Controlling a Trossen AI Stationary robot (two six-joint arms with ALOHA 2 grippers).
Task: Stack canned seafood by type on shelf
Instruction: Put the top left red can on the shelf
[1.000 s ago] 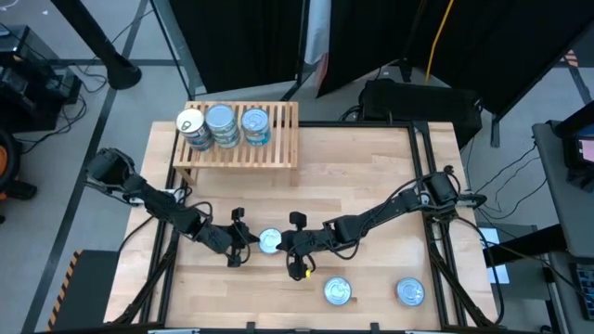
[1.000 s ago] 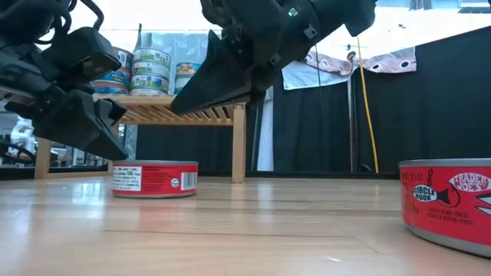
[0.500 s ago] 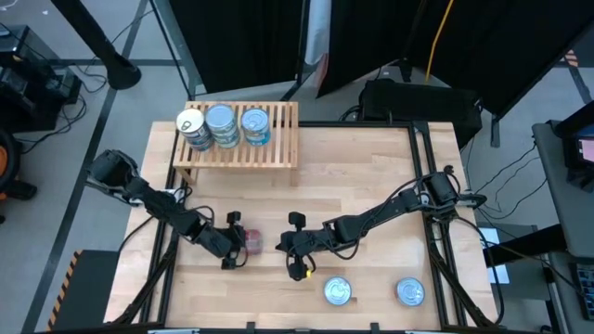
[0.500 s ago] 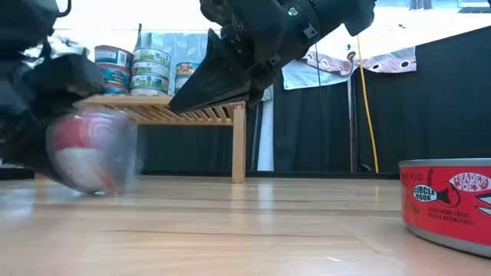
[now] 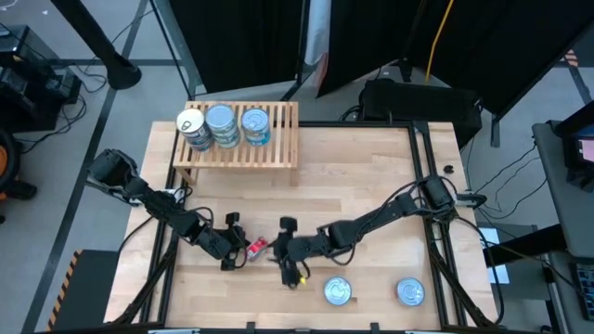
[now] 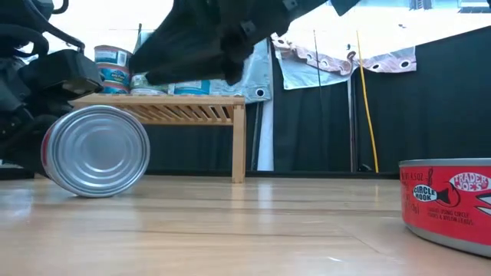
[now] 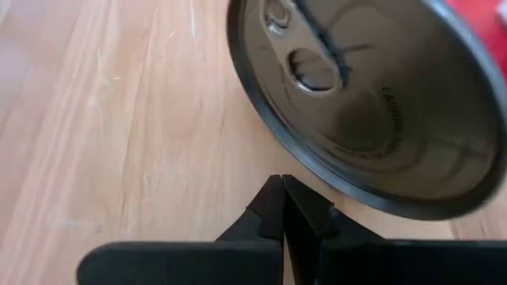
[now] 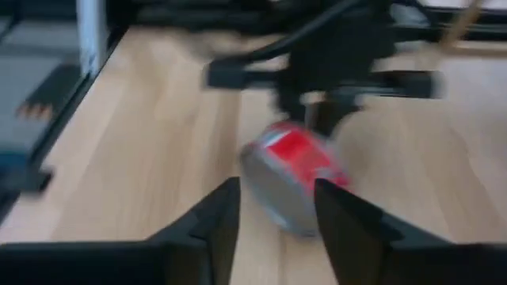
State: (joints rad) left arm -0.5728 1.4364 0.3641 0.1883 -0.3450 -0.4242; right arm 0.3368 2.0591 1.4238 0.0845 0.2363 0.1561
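One red-sided can [image 5: 257,246] stands on its edge on the table, its silver bottom [image 6: 96,151] facing the near side. My left gripper [image 5: 238,245] is shut just to the can's left, fingertips [image 7: 283,184] close to its pull-tab top [image 7: 364,103]. To the can's right my right gripper [image 5: 279,249] is open. In the right wrist view it [image 8: 277,188] points at the can [image 8: 295,176] without touching it. The slatted shelf [image 5: 278,148] at the far left carries three stacks of cans [image 5: 221,125]. My left gripper's shut fingertips [image 7: 273,194] sit right beside the lower rim of the can's top face [image 7: 317,168], coming at it slanting down from the table's left. I cannot tell whether they touch it. The can rests on its edge on the table.
Two more cans lie flat near the front edge, one [image 5: 337,292] right of centre and one [image 5: 409,292] farther right; the former shows big at the low view's right [image 6: 449,203]. Bare wood lies between the shelf and the grippers.
The can lay flat between the two grippers; it has tipped up onto its edge and shifted toward the left gripper. My right gripper has moved toward the table's left edge, following it, and risen a little.
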